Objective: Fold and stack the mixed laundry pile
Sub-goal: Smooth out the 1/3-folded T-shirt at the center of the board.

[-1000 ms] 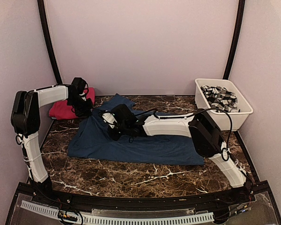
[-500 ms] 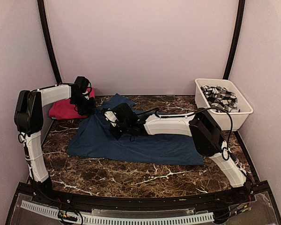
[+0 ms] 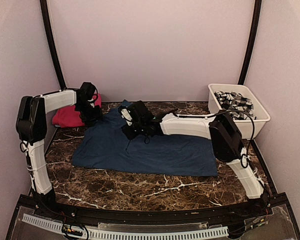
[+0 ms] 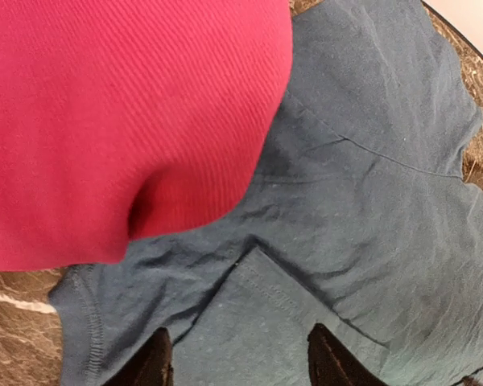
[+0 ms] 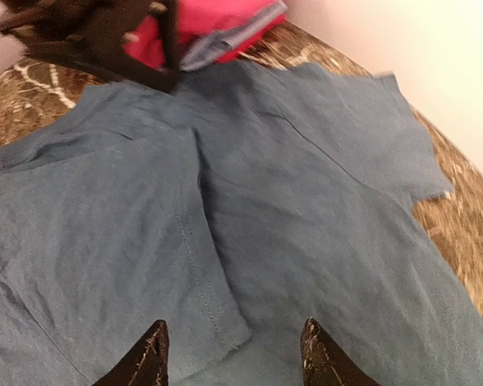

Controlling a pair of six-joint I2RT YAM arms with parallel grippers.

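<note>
A dark navy-blue garment (image 3: 155, 152) lies spread flat across the middle of the table, with a folded flap near its back left corner. The flap's stitched hem (image 4: 274, 289) shows in the left wrist view. A magenta-pink garment (image 3: 65, 118) sits folded at the back left, overlapping the navy edge (image 4: 121, 121). My left gripper (image 3: 91, 114) hovers open just above the navy cloth (image 4: 241, 363), beside the pink one. My right gripper (image 3: 130, 126) is open over the flap's edge (image 5: 233, 358), holding nothing. A grey-and-white patterned garment (image 3: 234, 103) lies in the tub.
A white plastic tub (image 3: 250, 129) stands at the back right corner. Pale walls close in the table at the back and sides, with dark frame posts (image 3: 50, 45). Bare marble tabletop (image 3: 155, 187) runs along the front.
Both grippers have gone from shut to open, letting go of the navy cloth. The right gripper moved toward the back, and the flap now lies flat.
</note>
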